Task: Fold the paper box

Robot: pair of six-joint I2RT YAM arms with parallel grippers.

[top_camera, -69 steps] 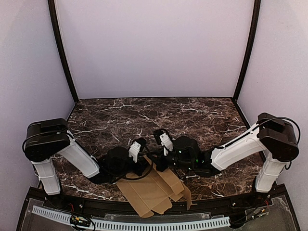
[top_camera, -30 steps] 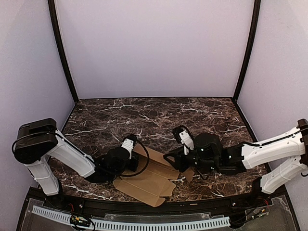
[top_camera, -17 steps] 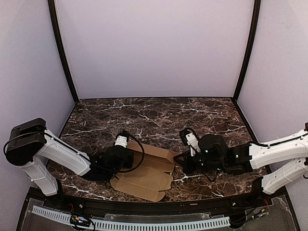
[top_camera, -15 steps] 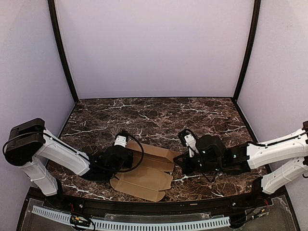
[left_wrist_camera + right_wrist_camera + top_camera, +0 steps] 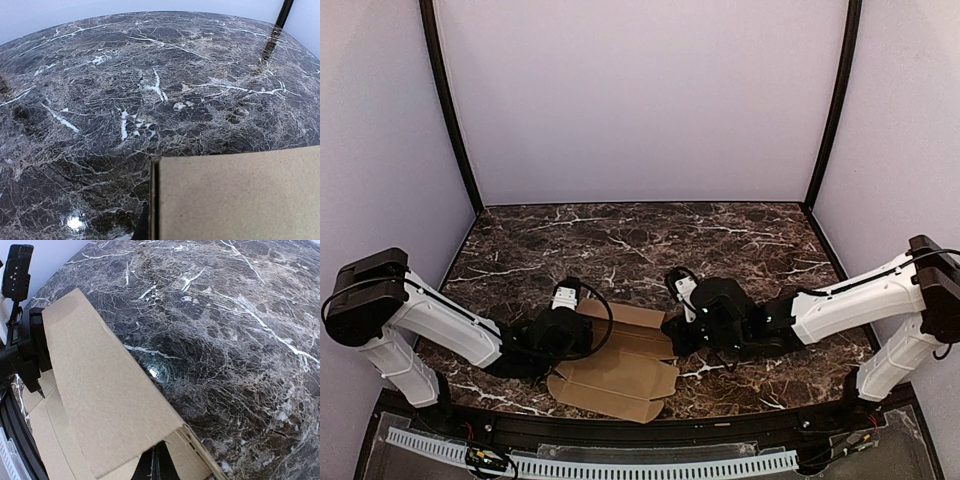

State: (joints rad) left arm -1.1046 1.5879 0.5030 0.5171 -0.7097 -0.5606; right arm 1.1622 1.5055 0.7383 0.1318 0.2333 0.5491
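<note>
Near table edge, between the two arms: the paper box (image 5: 620, 375) lies on the marble table (image 5: 620, 240), mostly as a flat tan sheet.
Done: one long far panel seems lifted off the table along its crease; in the right wrist view it slopes up over the marble.
Left to do: by my reading most of it. No tube is closed, the near panels lie flat, and the small end flaps are untucked.
Long axis: runs roughly left to right across the table, from one gripper to the other, with the right end a little nearer the bases.
Left gripper (image 5: 588, 342): closed, pinching the left end of the raised panel, whose edge sits right at its fingers.
Right gripper (image 5: 670, 335): closed, apparently nipping the panel's right end, one finger dark beneath the card.
</note>
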